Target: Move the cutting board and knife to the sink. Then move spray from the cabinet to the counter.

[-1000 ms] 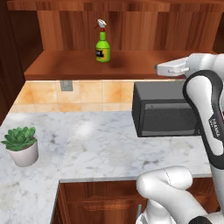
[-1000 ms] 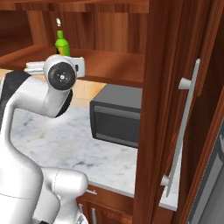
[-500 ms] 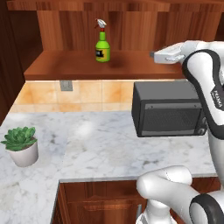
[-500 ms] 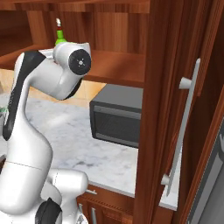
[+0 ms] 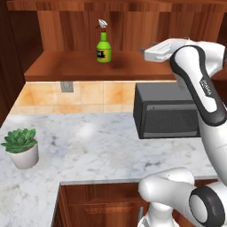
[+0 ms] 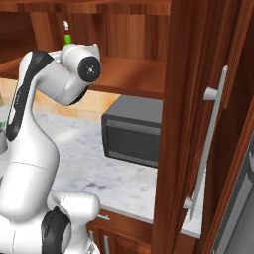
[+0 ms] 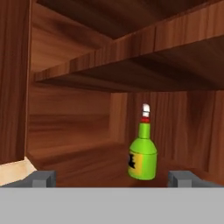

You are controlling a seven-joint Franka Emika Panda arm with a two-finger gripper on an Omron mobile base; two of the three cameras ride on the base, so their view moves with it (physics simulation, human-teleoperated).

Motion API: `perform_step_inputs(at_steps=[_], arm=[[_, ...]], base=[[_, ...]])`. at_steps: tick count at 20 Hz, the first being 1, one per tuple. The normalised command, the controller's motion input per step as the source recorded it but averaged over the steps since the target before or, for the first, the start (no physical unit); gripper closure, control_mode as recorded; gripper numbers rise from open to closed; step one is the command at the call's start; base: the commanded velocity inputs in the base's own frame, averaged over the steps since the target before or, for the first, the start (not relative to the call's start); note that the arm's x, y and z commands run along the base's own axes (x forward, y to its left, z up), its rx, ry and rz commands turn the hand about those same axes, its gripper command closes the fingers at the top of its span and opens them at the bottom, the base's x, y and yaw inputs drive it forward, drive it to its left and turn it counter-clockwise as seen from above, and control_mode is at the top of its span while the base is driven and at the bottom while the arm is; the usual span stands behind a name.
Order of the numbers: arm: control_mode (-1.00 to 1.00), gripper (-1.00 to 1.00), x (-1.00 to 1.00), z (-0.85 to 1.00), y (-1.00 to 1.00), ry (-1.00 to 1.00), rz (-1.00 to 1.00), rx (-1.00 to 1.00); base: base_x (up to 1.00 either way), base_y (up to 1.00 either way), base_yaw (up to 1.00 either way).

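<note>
The spray [image 7: 142, 151] stands upright on the cabinet [image 5: 80, 66] shelf, directly ahead of the gripper [image 7: 112, 177] and apparently well apart. Gripper wide, empty, level with the bottle, approaching from its right.

- The white arm [image 5: 199, 84] rises from its rounded base [image 5: 177, 195] at the lower right of the left base view, climbs upright, then bends at a dark-jointed elbow high up.
- From that bend the forearm and hand [image 5: 162, 49] reach out level toward the left of that view.
- In the right base view the elbow's round dark joint cap [image 6: 90, 68] faces the camera.
- The claw [image 7: 113, 177] stands wide apart, its two grey fingertips [image 7: 40, 178] low in the hand view, with nothing gripped between them.
</note>
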Motion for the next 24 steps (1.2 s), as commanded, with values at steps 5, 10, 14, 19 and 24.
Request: perform_step_inputs(at_steps=[5,10,14,19,24], arm=[[-1.00,-1.00,0.13,0.19,0.05,0.02,0.06,0.00],[-1.00,-1.00,0.18,0.04,0.07,0.08,0.11,0.00],[-1.00,-1.00,0.41,0.00,0.16,0.03,0.16,0.00],[-1.00,-1.00,0.43,0.00,0.08,0.00,0.16,0.01],[-1.00,-1.00,0.13,0.00,0.14,-0.04,0.07,0.00]], base=[[0.00,0.00,0.00],[0.00,0.00,0.00],[0.00,0.00,0.00],[0.00,0.00,0.00],[0.00,0.00,0.00]])
